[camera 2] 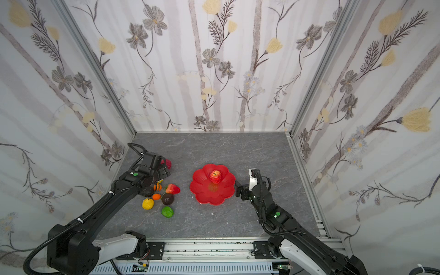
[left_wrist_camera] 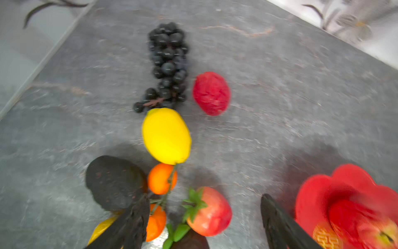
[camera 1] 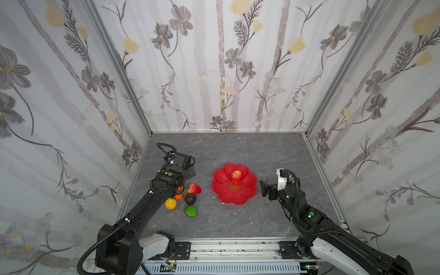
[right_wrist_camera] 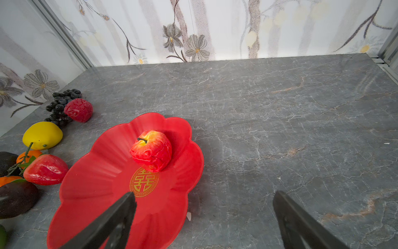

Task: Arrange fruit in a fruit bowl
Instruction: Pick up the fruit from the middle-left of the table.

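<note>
The red scalloped fruit bowl sits mid-table with a red apple in it, beside its gold emblem. To its left lie the other fruit: strawberry, avocado, lemon, lime and oranges. Farther back are a black grape bunch, a bumpy red fruit and another lemon. My left gripper hangs open over this cluster; the strawberry shows between its fingers, untouched. My right gripper stands open and empty at the bowl's right rim.
Grey stone-look tabletop is enclosed by floral-papered walls on three sides. A metal rail runs along the front edge, carrying both arm bases. A small white fleck lies by the bowl's rim.
</note>
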